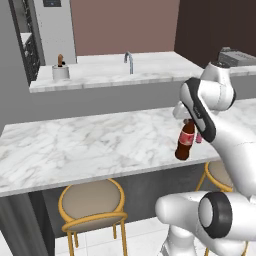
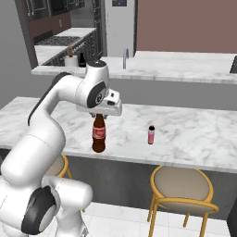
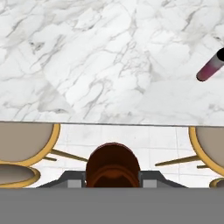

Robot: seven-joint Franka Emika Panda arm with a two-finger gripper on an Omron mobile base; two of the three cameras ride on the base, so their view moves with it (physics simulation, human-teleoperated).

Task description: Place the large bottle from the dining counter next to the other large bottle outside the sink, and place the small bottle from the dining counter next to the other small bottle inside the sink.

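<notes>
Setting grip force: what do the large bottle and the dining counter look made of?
Large bottle: glossy brown, glass or plastic, hard to tell; light glints on its side, red label band. Dining counter: polished marble-look slab, grey veins on white.

A home kitchen, rendered. A long marbled dining counter (image 1: pixel 75 145) with round gold-legged stools (image 1: pixel 92 205) under its edge runs across the front. Behind it, at twelve o'clock, a second marbled worktop (image 2: pixel 185 71) carries a curved steel tap (image 1: pixel 129 62). Dark cabinets (image 2: pixel 55 11) and a stovetop (image 2: pixel 58 40) stand at eleven o'clock.
</notes>
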